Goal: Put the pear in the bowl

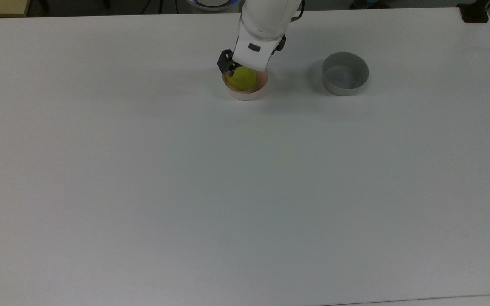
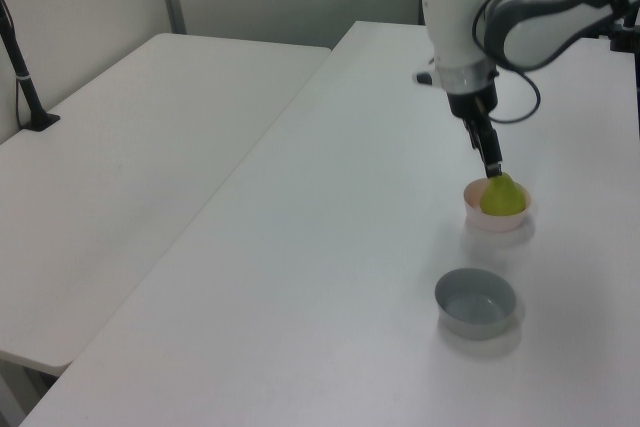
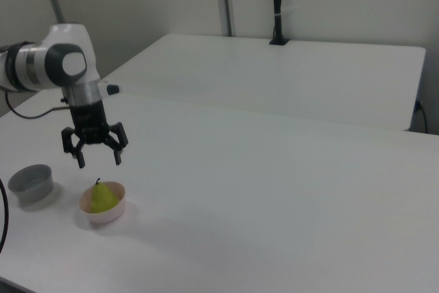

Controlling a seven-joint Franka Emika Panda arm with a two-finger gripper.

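1. Plainly, the right view gave the clearest look at the gripper [image 3: 100, 159]: it hung above the bowl [image 3: 103, 202] with its two fingers spread wide and nothing between them, clear of the pear [image 3: 103, 197] below.
2. From the top view, the arm's white wrist covered most of the gripper [image 1: 245, 70] — one dark fingertip [image 1: 226, 63] stuck out at the top view's left, just past the bowl's [image 1: 247, 92] rim, and the spread could not be judged there.
3. The left view showed the gripper [image 2: 494, 169] edge-on, a single dark finger pointing down to a spot just over the pear's [image 2: 502, 197] narrow top; whether it touched the fruit could not be told there.
4. The pear [image 1: 242, 79] sat inside the pale pink bowl [image 2: 497, 217], yellow-green, upright with its short dark stem up in the right view, its top rising above the rim.
5. The grey bowl [image 1: 345, 73] stood well apart on the white table [image 1: 245, 191], to the top view's right of the pink one — its inside was bare. In the right view, the grey bowl [image 3: 29, 182] lay toward the right view's left; in the left view, it [image 2: 476, 303] stood nearer the camera than the pink bowl.
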